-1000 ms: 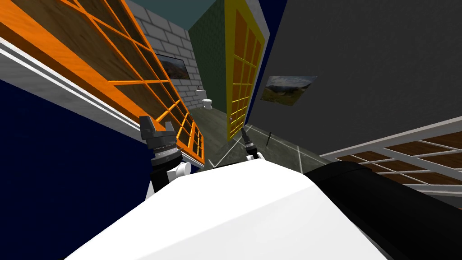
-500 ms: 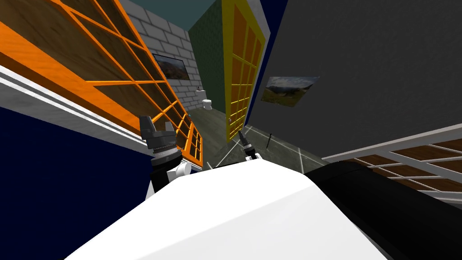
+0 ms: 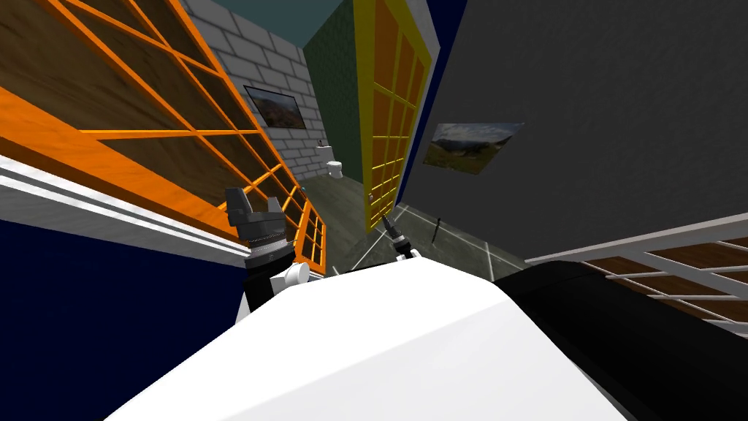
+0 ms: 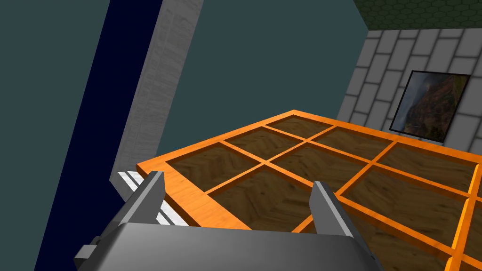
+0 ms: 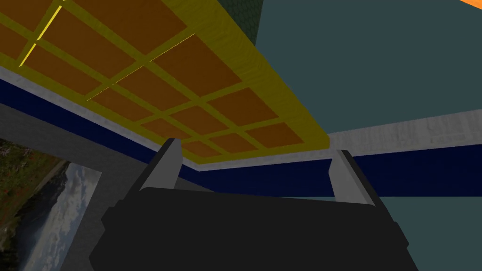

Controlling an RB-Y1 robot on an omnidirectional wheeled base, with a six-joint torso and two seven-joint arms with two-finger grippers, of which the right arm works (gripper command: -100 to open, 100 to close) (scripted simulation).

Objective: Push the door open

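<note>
Head view, orange door [image 3: 146,157] left, grey floor [image 3: 456,247]

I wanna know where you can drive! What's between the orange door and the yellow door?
In the head view, dark floor runs between the orange door and the yellow door, with a white toilet at its far end.

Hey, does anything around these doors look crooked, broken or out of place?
Nothing stands out. The orange door and the yellow door look whole, their bars straight. The picture on the brick wall and the picture on the grey wall hang flat. The shared slant is the camera's.
</note>
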